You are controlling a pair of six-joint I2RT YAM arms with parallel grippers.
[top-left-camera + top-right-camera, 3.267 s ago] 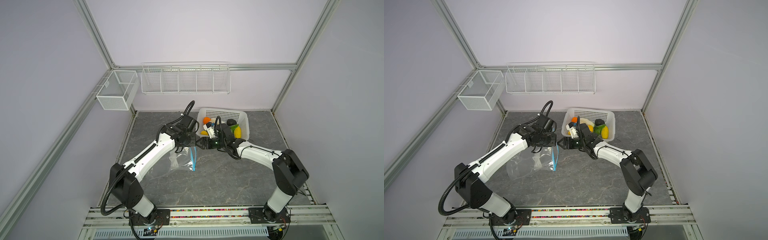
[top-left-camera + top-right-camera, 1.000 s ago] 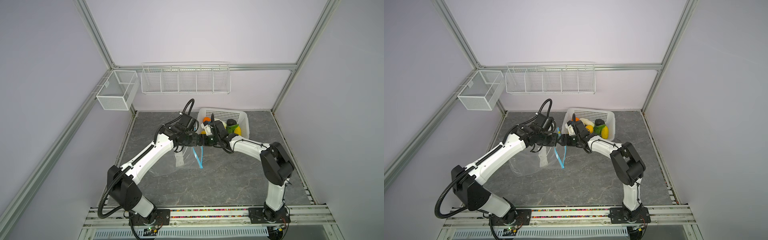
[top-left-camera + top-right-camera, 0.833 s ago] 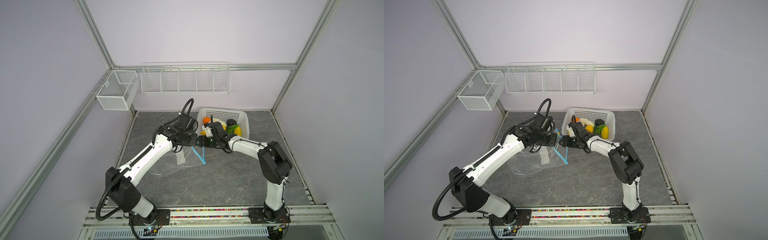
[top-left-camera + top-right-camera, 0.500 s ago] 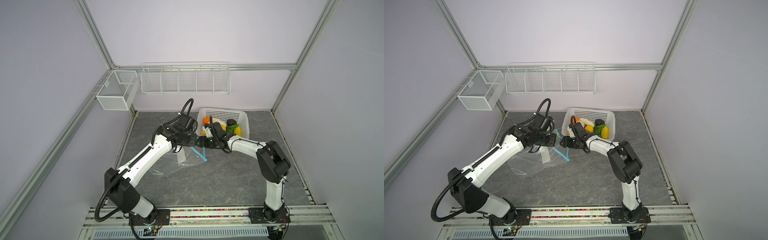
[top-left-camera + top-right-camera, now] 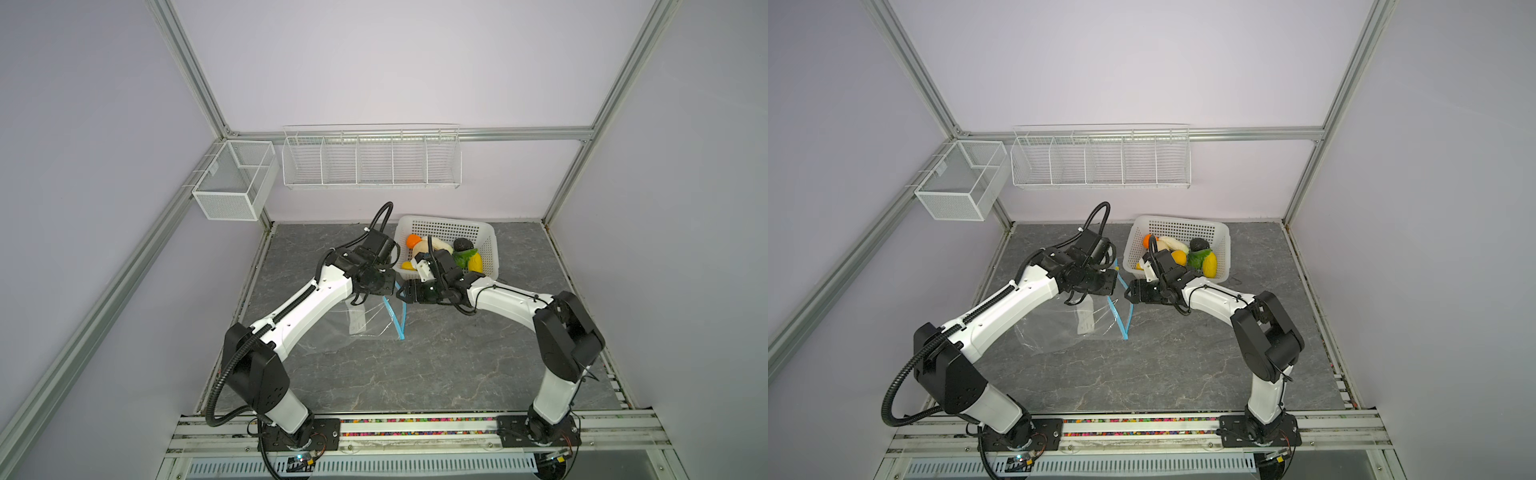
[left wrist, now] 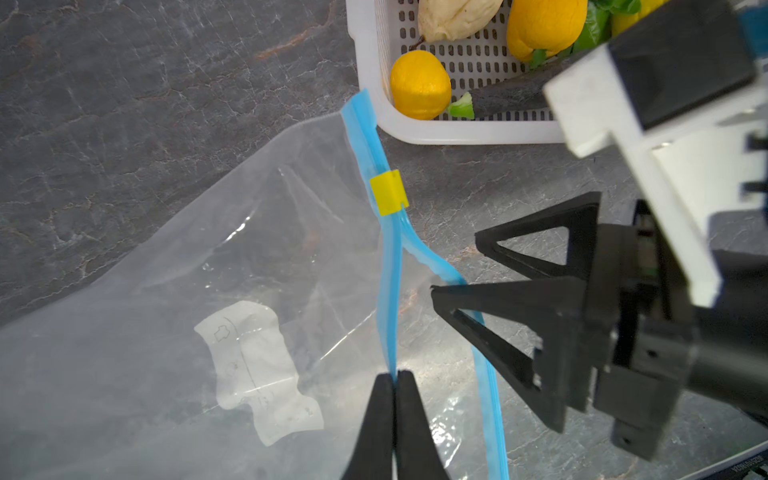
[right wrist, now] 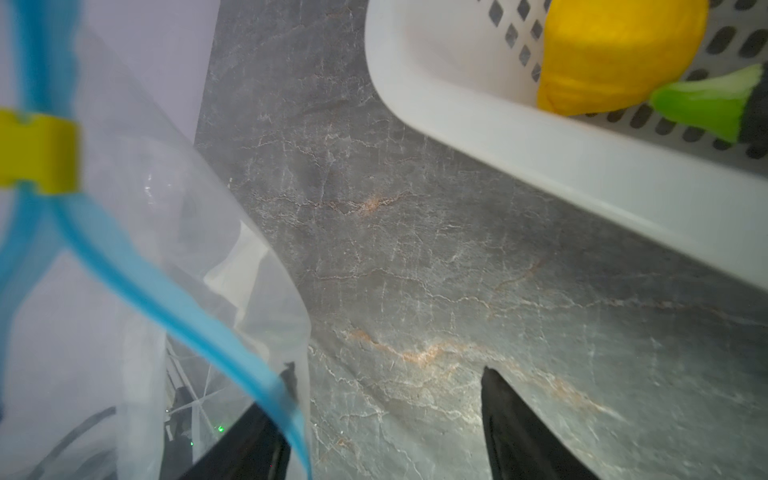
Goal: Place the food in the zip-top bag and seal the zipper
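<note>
Left arm (image 5: 307, 303): stretched forward and inward, left tool (image 6: 394, 376) pinched shut on the zipper (image 6: 387, 291). Right arm (image 5: 507, 299): elbow bent, reaching inward; right tool (image 6: 454, 264) jaws spread wide, tips facing the left tool.

Slim zip-top bag (image 6: 166, 270) mouth, basket (image 6: 457, 135) beside

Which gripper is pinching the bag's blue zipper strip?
The left gripper, shut on the zipper; the right gripper has its jaws apart.
</note>
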